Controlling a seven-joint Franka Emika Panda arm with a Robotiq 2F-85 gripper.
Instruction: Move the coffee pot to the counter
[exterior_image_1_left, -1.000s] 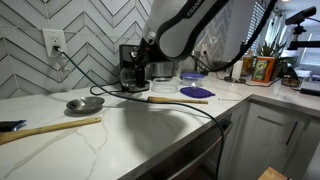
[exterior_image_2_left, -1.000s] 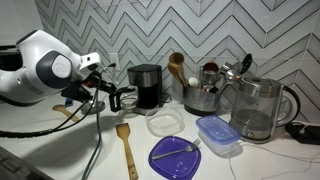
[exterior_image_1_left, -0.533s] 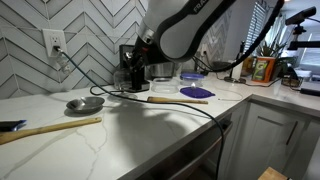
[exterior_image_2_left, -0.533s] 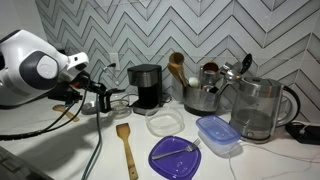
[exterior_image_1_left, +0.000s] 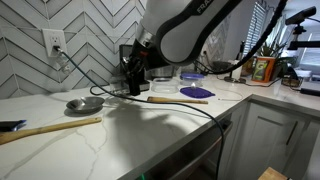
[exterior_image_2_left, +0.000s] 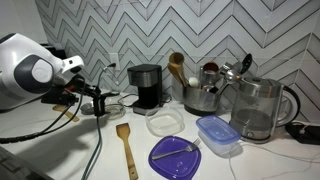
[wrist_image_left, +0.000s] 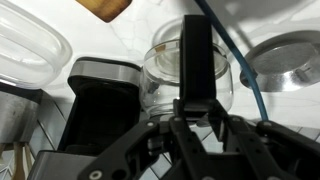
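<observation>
In your wrist view, the black-linked gripper (wrist_image_left: 198, 108) fills the near edge. Its fingers sit tight on either side of the lower end of the flat black handle (wrist_image_left: 197, 55) of the small clear glass coffee pot (wrist_image_left: 165, 72). The pot sits just beyond the fingers (you cannot tell from here whether it rests on the white marble-look counter (wrist_image_left: 135, 42) or hangs above it). Just left of the pot you have the boxy black-and-silver coffee machine (wrist_image_left: 100, 95). Farther left lies a clear round bowl (wrist_image_left: 30, 40), and at the far edge a wooden spoon tip (wrist_image_left: 105, 8). To the right sits a round steel dish (wrist_image_left: 290, 65), with a thin blue cable (wrist_image_left: 233, 50) crossing between it and the pot.
</observation>
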